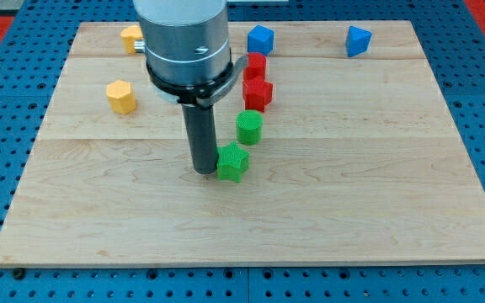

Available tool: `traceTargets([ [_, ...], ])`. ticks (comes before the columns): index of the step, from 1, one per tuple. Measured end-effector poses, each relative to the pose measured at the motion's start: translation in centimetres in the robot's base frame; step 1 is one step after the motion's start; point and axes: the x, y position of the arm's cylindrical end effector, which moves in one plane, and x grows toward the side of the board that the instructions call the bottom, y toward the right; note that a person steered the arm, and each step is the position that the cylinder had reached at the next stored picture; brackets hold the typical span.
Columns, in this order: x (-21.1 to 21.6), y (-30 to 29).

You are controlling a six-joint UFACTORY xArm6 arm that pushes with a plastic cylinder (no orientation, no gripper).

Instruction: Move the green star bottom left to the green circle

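Our tip (204,171) sits on the board just at the view's left of the green star (232,162), touching its left edge or a hair off it; the rod hides the seam, so we cannot tell which. There is no gripper on this rig, only a plain rod, so nothing is spread, pressed together or pinching.

Green star: to the tip's right, close in. Green circle (249,127): up and to the right of the tip, just beyond the star, with a sliver of wooden board (352,194) between the two greens, or maybe none.

Judgement on the step: the star already lies below and left of the circle, so the job looks nearly done or in its last nudge. From where the tip stands, a push runs to the right, which would carry the star under the circle, not to its bottom left. If any correction is needed, we should keep it short and slow, and aim through the star's middle; its points make it prone to spin off an off-centre contact. Watch that the star does not bump the circle up into the red blocks (257,93) just beyond.

Look of the star: bright green, chunky, ridged sides, stubby points, lying flat.
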Motion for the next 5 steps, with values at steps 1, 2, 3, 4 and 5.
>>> traceTargets([
  [1,-0.1,-2.2],
  [2,-0.6,-5.1],
  [3,-4.4,-3.6],
  [4,-10.8,-0.5],
  [5,-14.7,-3.8],
])
